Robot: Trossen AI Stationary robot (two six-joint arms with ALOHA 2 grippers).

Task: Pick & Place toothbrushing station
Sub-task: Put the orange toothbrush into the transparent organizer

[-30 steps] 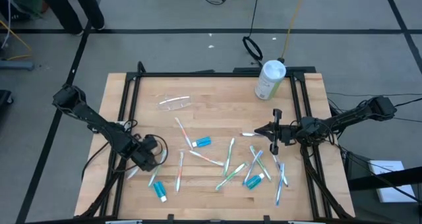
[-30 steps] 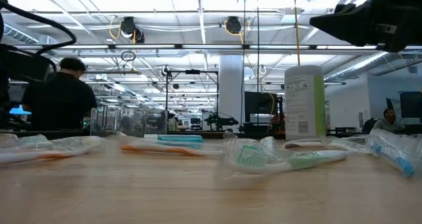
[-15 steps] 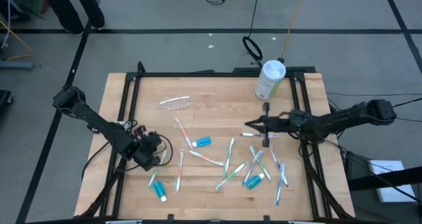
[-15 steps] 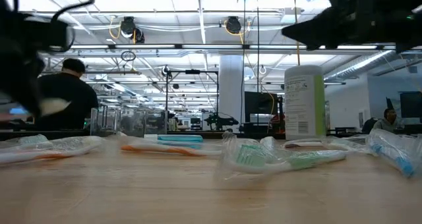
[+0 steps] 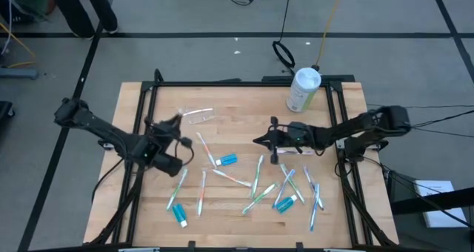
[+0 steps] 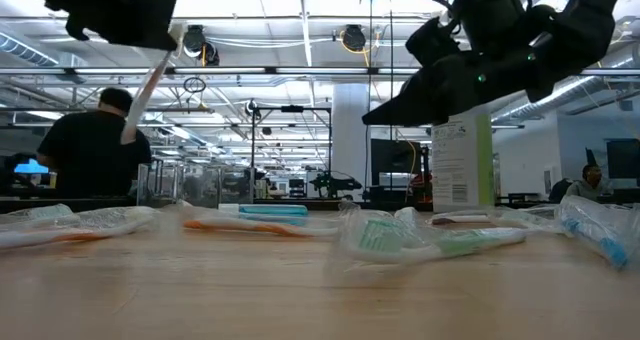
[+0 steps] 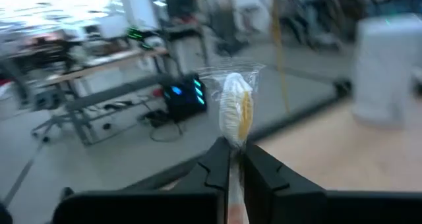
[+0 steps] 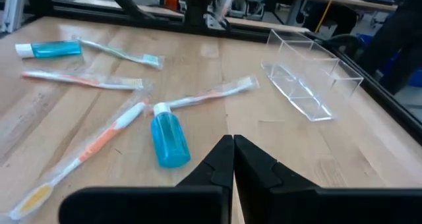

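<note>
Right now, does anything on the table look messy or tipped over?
Yes. The clear container lies empty on the wood while wrapped toothbrushes and blue toothpaste tubes are scattered loose across the table. The left tool holds one toothbrush up.

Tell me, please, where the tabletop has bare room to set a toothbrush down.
Bare wood lies between the clear container and the white canister along the far edge, and at the near left corner of the table. The middle and near right, around the blue tubes and scattered toothbrushes, are crowded.
</note>
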